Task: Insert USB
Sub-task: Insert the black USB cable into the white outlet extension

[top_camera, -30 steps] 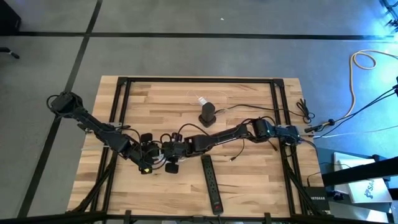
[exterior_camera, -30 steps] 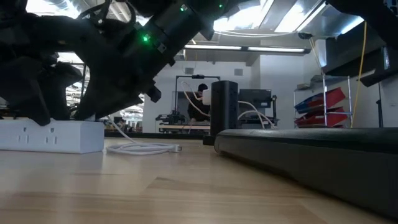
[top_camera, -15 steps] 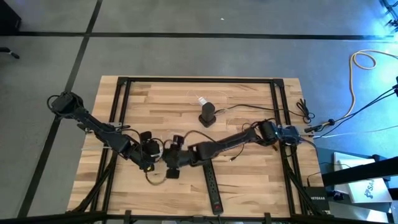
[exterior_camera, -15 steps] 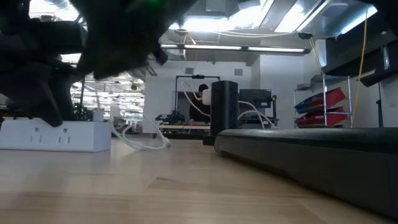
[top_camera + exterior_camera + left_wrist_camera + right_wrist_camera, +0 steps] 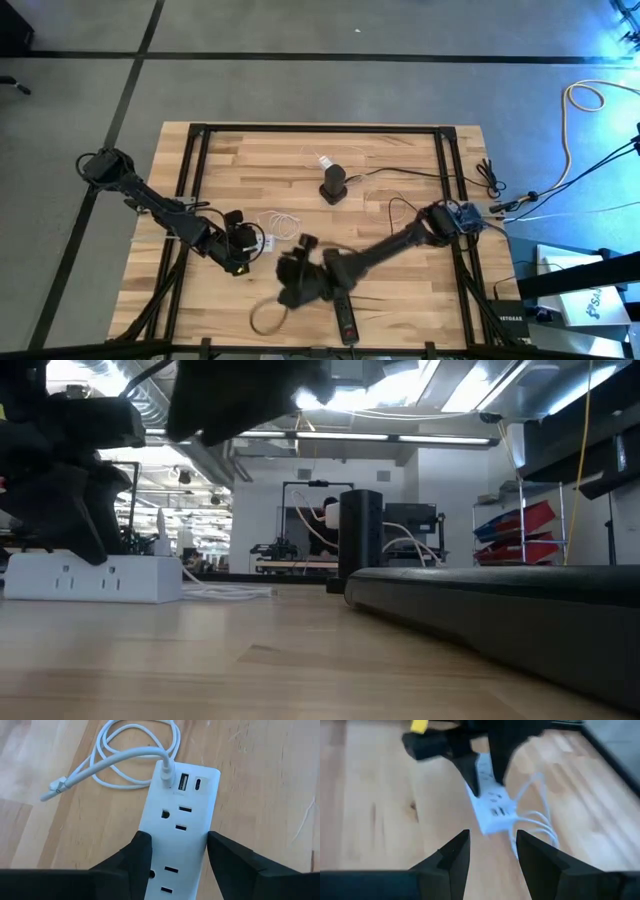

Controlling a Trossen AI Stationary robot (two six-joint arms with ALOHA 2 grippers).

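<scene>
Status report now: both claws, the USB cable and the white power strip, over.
Left claw clamped on white power strip. Right claw open, empty, backed off. USB cable plugged into strip. Nothing in the way.

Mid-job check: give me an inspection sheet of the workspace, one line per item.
Surface: wooden table, dark frame.
Job's things: white power strip lies flat; white USB cable plugged into it.
Clutter: black power strip; dark cylinder.
Grippers: left gripper clamps the white strip; right gripper open, empty, short of it.
Cables: white cable coiled beside the strip.
Surroundings: shelves, red bins.
</scene>
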